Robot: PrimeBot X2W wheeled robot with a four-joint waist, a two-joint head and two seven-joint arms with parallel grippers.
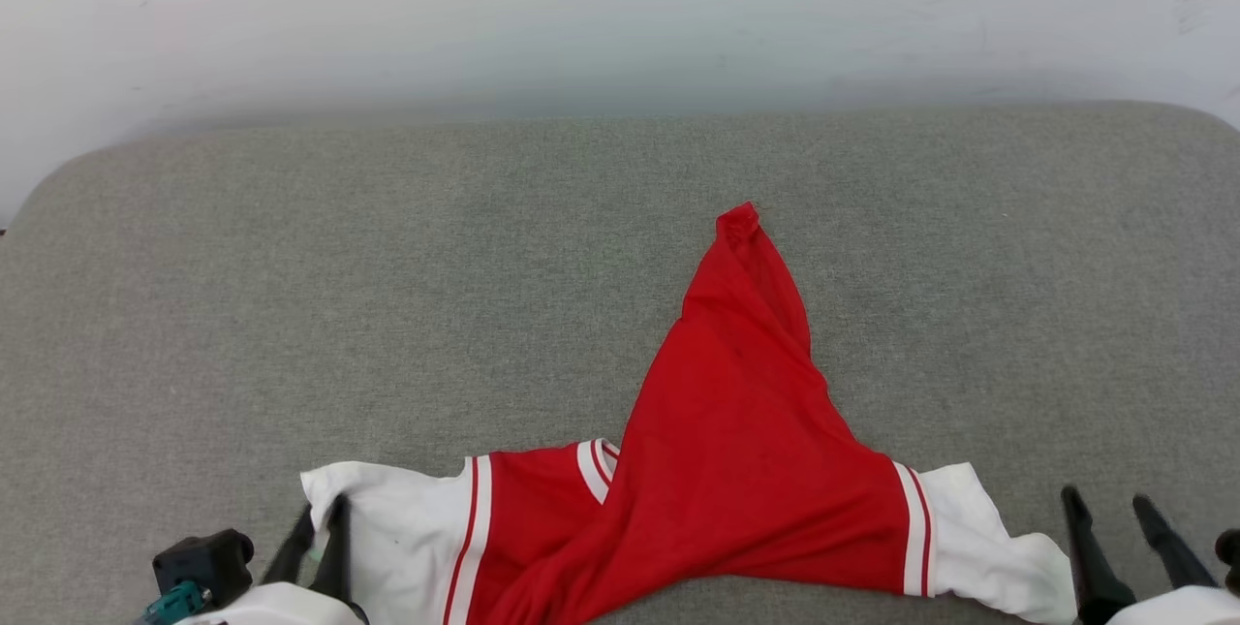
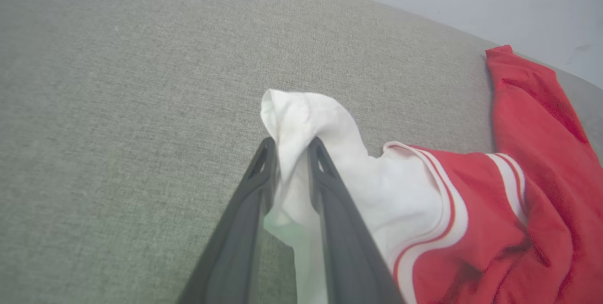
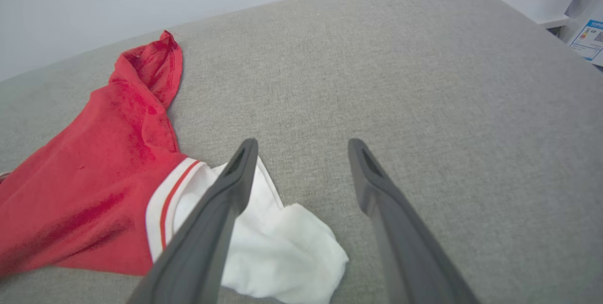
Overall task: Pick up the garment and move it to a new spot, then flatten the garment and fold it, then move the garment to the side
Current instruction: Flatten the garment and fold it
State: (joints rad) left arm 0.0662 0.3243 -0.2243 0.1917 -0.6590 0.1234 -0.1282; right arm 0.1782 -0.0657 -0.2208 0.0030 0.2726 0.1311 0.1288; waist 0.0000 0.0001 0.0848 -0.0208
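The garment [image 1: 736, 470], a red jersey with white sleeves and red-white trim, lies crumpled on the grey cushion, one red corner reaching toward the far side. Its letters and number are hidden. My left gripper [image 1: 322, 515] at the lower left is shut on the garment's white left sleeve [image 2: 306, 120], the cloth bunched between the fingers [image 2: 330, 186]. My right gripper [image 1: 1109, 501] at the lower right is open, just right of the other white sleeve [image 3: 278, 242], with nothing between its fingers [image 3: 372, 176].
The grey fabric surface [image 1: 387, 296] spreads wide to the left, right and behind the jersey, ending at a pale wall [image 1: 620, 15]. Past its far right corner, a white ledge with a printed label [image 3: 589, 40] shows in the right wrist view.
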